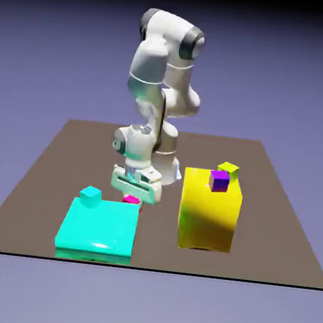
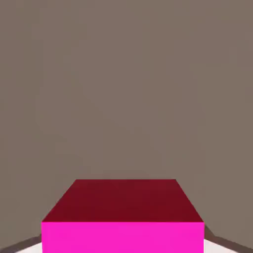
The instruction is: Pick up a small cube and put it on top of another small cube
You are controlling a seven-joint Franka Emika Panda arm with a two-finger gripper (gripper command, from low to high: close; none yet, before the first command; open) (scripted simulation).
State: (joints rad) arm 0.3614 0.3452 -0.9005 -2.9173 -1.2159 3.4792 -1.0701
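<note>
At hand view's bottom edge: gripper point(image 2: 123, 242) fingers apparently clamped on magenta cube point(image 2: 123, 210), lower pt. cut off.

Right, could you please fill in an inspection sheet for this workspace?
Surface: brown tabletop, no spills seen
Job's things: magenta cube between the finger tips; which cube it goes on, cannot tell
Clutter: large cyan block, large yellow block; small cyan, purple and yellow-green cubes
Gripper: shut on the magenta cube
Cables: nothing seen
Surroundings: plain blue-violet backdrop
</note>
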